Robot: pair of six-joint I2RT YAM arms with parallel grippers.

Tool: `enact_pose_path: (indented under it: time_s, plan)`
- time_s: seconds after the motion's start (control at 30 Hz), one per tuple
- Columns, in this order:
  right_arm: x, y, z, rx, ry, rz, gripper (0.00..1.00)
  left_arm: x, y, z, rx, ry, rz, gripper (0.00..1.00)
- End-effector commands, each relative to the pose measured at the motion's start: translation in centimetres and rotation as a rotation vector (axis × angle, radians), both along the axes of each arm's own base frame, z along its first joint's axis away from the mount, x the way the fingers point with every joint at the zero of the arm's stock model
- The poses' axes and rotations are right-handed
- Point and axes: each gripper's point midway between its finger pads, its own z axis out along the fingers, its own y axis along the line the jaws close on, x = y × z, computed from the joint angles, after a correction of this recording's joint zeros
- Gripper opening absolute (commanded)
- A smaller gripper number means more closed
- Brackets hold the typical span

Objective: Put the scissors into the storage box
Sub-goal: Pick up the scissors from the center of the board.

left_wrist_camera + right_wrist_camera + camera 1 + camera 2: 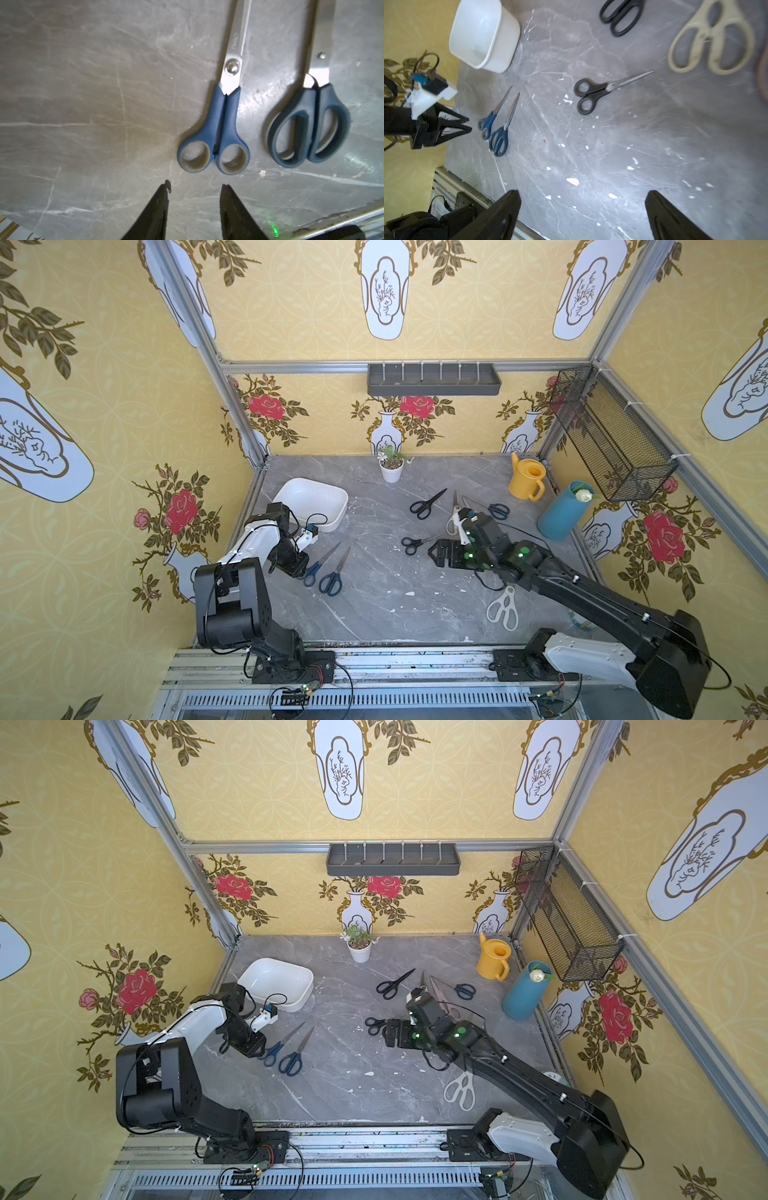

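Scissors (428, 504): two blue pairs (332, 576), two cream shears (503, 608); one box (309, 499).

The black-and-white left arm (259, 536) sits folded over its base, elbow raised, white forearm sloping forward, and the left wrist (287, 556) is bent downward. Its black left pincer (196, 186) points down, the two tapered fingers (154, 214) standing partly apart with nothing between them. The black right arm (602, 601) stretches long and low from its base toward the middle, green lights glowing on the right wrist (494, 551). The black right pincer (583, 194) spreads its jaws wide and empty, aimed forward and down
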Motion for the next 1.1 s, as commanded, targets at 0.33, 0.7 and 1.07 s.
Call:
enact_pose_path:
  time_s: [0.33,0.7,1.07]
  plan:
    - [-0.1,5.7,-1.4,0.046,-0.017,-0.037,0.98,0.3,0.2,-2.7,0.001,0.042,-0.07,0.37]
    - [-0.2,5.2,-2.2,0.026,0.0,-0.065,0.97,0.1,0.2,-3.9,-0.008,0.09,-0.075,0.31]
    - [1.4,5.4,-1.8,-0.008,-0.05,-0.099,0.97,-1.4,0.4,-5.0,0.001,0.153,-0.116,0.09]
